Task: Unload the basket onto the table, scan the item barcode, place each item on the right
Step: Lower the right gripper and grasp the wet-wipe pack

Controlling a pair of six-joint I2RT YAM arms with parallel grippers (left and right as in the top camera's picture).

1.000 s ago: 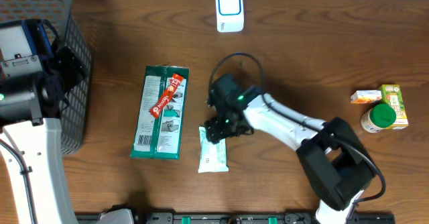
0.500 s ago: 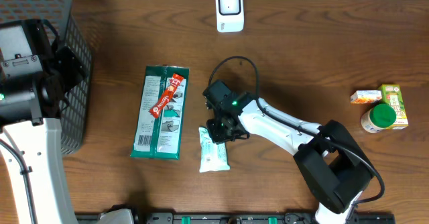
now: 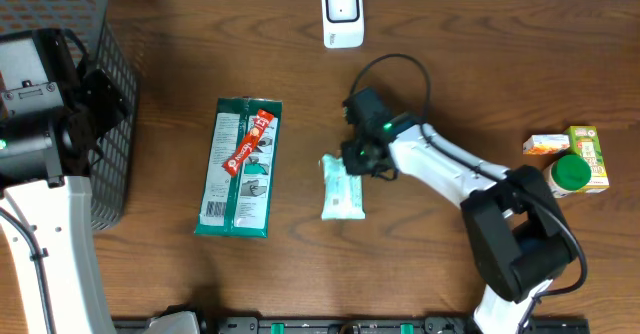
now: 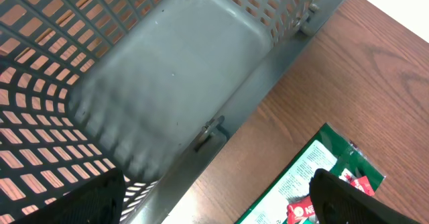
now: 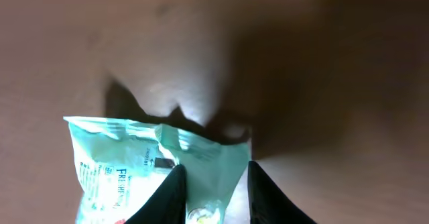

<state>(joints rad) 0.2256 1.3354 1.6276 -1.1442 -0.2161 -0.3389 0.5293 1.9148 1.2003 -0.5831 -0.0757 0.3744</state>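
The item is a mint-green packet lying lengthwise at the table's middle, its printed face showing in the right wrist view. My right gripper is shut on the packet's far end, with the film pinched between the two dark fingers. The white scanner stands at the back edge, well beyond the packet. My left gripper is open at the far left, over the basket's edge, holding nothing.
A grey mesh basket fills the left back corner. A long green package with a red bar on it lies left of the packet. Small cartons and a green-lidded jar stand at the right edge.
My right gripper has closed on the packet's end and carried it to the right and toward the back. The left arm has not moved.
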